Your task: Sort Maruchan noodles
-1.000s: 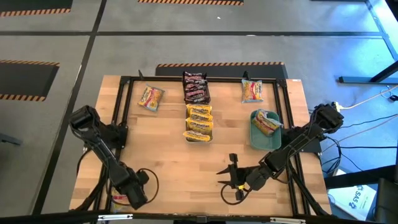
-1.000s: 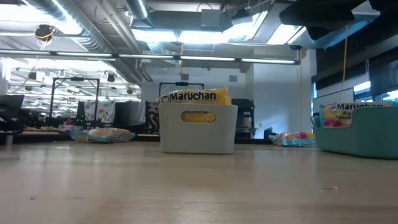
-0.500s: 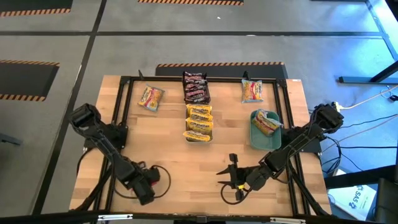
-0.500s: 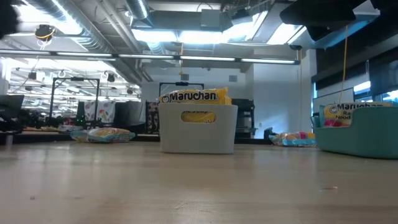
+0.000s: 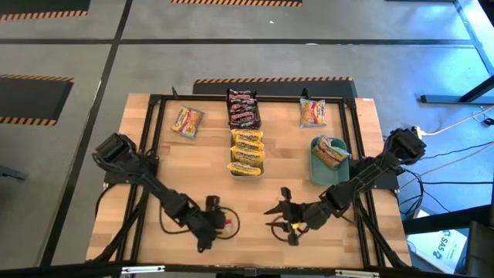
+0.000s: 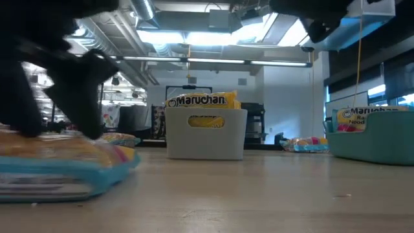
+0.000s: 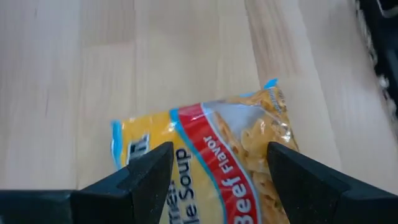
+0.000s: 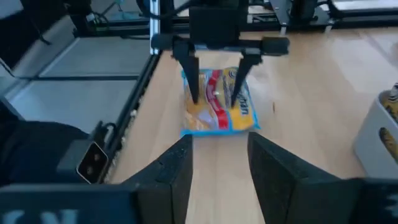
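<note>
A yellow Maruchan noodles packet with a red band [image 7: 211, 134] lies near the table's near edge, left of the middle [image 5: 226, 222]. My left gripper [image 5: 214, 222] stands over it, part open. My right gripper [image 5: 282, 216] hovers open to the packet's right, facing it, with nothing between its fingers [image 8: 214, 168]. A dark bin [image 5: 243, 110] holds brown packets. A whitish bin [image 5: 247, 152] holds yellow ones, and a teal bin [image 5: 318, 171] holds one packet. Two loose packets lie at the far left [image 5: 187, 121] and far right [image 5: 312, 113]. My left gripper has both fingers over the packet's face. The fingers [image 8: 194, 87] come slanting down from the table's left. The packet sits flat and low [image 6: 58, 162]; I cannot tell whether it rests on the wood or hangs just clear.
A black frame [image 5: 150, 147] runs round the tabletop. The three bins stand in the far half of the table, and bare wood [image 5: 255, 197] lies between them and the grippers. Cables loop beside each gripper near the near edge.
My left gripper has travelled along the near edge toward the table's right, rolling its wrist as it went. The packet has come along with it and now shows at the left of the low view, where it did not show before.
</note>
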`<action>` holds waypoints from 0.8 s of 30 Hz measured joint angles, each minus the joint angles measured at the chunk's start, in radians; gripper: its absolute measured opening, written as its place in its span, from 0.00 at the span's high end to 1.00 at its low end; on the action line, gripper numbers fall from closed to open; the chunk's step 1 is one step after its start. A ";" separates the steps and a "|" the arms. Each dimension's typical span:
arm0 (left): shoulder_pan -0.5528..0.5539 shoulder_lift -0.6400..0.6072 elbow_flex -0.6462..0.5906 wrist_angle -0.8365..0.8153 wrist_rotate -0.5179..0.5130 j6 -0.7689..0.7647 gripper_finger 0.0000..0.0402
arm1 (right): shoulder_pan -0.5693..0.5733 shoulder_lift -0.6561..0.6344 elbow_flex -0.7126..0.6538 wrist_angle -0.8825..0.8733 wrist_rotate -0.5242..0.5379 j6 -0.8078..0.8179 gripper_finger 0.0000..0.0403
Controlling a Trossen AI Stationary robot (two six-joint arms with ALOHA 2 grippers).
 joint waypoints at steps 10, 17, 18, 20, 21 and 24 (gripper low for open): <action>-0.002 -0.037 0.129 -0.252 0.034 -0.107 0.37 | -0.068 0.007 0.000 0.007 -0.074 0.074 0.33; -0.078 -0.036 0.155 -0.293 0.023 -0.244 0.37 | -0.101 0.088 0.000 0.167 -0.093 0.056 0.23; -0.091 -0.033 0.147 -0.283 0.008 -0.260 0.37 | -0.109 0.113 0.000 0.200 -0.108 0.055 0.23; -0.116 -0.032 0.123 -0.292 -0.020 -0.287 0.37 | -0.123 0.158 0.000 0.250 -0.135 0.058 0.24; -0.127 -0.032 0.105 -0.280 -0.022 -0.300 0.37 | -0.130 0.181 0.000 0.281 -0.145 0.059 0.24; -0.151 -0.032 0.044 -0.247 -0.033 -0.332 0.37 | -0.145 0.253 0.014 0.307 -0.160 0.049 0.27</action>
